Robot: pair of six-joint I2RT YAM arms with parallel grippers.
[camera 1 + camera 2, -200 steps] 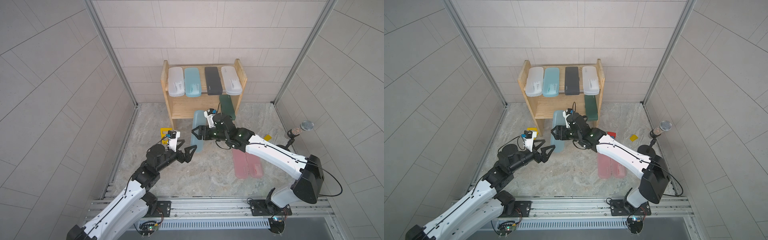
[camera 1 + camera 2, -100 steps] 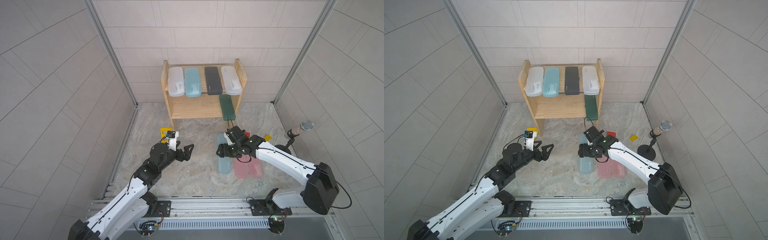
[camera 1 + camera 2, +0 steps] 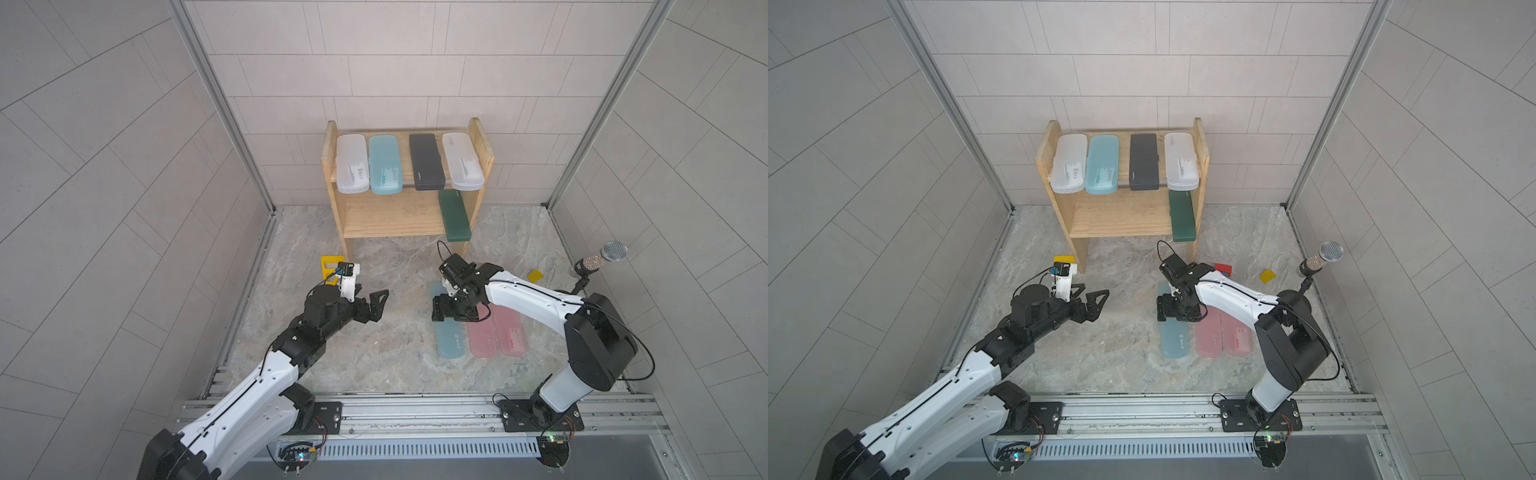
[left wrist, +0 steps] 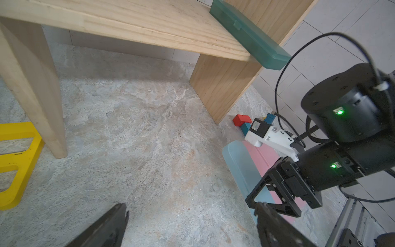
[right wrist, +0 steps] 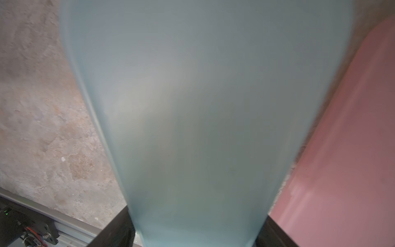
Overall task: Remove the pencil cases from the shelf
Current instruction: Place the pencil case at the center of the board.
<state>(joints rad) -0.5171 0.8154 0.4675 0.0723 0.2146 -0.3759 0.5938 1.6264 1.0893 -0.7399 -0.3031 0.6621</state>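
Down on the floor [image 3: 395, 353] by the pink cases [image 3: 498, 334], your right gripper [image 3: 451, 311] squeezes the light teal case [image 3: 449, 345], while the dark green case [image 3: 455, 216] sits just ahead on the shelf [image 3: 390, 220], its end poking toward that arm, nearer it than your wide-open, empty left gripper [image 3: 1095, 291].

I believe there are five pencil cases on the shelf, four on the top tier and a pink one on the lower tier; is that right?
Not quite: the one on the lower tier is the dark green case, not pink, as both top views show. The rest about the shelf stands.
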